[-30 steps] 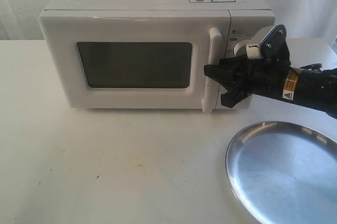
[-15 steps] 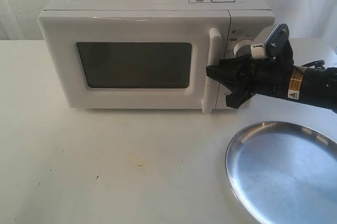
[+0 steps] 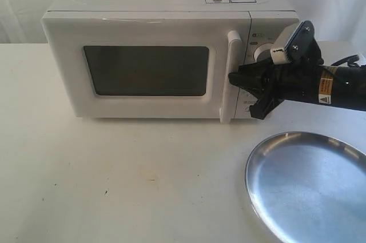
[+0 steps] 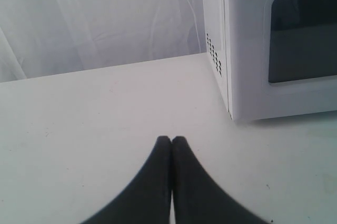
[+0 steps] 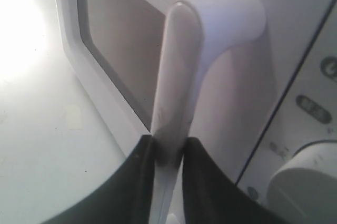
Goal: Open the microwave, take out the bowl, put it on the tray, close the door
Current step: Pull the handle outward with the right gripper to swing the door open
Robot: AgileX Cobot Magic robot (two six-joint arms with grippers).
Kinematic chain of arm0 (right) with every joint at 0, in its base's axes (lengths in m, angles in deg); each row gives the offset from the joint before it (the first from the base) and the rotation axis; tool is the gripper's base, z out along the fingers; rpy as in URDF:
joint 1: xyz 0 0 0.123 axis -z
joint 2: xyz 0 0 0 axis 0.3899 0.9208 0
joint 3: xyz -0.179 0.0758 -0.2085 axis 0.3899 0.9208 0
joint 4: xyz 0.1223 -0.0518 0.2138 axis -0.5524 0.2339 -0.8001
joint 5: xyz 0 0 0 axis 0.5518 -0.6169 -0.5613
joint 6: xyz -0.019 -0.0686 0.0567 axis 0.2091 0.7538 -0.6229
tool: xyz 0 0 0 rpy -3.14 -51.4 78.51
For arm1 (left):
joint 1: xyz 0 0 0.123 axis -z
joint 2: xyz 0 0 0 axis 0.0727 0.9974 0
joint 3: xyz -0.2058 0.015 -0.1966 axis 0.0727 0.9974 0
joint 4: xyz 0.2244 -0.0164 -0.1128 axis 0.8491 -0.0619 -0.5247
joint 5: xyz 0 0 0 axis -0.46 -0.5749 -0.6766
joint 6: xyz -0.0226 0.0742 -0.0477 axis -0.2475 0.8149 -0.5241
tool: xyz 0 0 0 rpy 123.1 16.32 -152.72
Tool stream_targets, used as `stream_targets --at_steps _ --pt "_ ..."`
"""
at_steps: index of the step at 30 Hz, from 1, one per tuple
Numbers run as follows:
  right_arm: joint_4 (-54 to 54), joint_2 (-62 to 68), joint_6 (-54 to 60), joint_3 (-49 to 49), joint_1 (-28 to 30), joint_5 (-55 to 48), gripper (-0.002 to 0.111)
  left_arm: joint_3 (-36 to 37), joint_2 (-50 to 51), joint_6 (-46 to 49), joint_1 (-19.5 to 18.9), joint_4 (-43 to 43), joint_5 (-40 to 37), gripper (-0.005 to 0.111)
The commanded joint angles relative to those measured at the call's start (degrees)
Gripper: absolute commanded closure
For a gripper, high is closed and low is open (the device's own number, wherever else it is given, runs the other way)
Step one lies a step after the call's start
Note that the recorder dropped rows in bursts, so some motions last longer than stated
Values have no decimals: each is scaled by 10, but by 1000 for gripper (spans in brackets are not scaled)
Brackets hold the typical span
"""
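The white microwave (image 3: pixel 148 3) stands at the back of the table with its door (image 3: pixel 146 32) against the body. My right gripper (image 3: pixel 237 86) comes in from the right and is shut on the door's vertical white handle (image 3: pixel 231 60). In the right wrist view the handle (image 5: pixel 176 66) is pinched between the gripper's (image 5: pixel 168 150) two dark fingers. The silver tray (image 3: pixel 309 186) lies bare at the front right. The bowl is hidden. My left gripper (image 4: pixel 171 139) is shut on nothing, above the table beside the microwave (image 4: pixel 247 50).
Two round dials (image 3: pixel 260 53) sit on the control panel just behind my right gripper. A white curtain hangs behind the table (image 3: pixel 114 174). The microwave's dark window (image 3: pixel 146 70) shows nothing of the inside.
My right gripper has shifted slightly to the right while staying on the handle. The door shows no clear movement.
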Motion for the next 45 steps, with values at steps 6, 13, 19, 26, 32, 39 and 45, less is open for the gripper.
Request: stream_targets --at_steps 6,13,19,26,32,39,45 --pt "166 -18 18 22 -59 158 108 -2 -1 0 0 -5 3 107" --pt "179 -34 11 33 -70 158 108 -2 -1 0 0 -5 3 107" --pt "182 -86 14 59 -76 158 108 -2 -1 0 0 -5 3 107" --pt "168 -132 8 83 -75 158 108 -2 -1 0 0 -5 3 107" --pt "158 -141 -17 83 -74 158 108 -2 -1 0 0 -5 3 107" --pt "212 -182 -172 84 -74 139 108 -2 -1 0 0 -5 3 107" --pt "226 -254 -248 119 -74 102 108 -2 -1 0 0 -5 3 107"
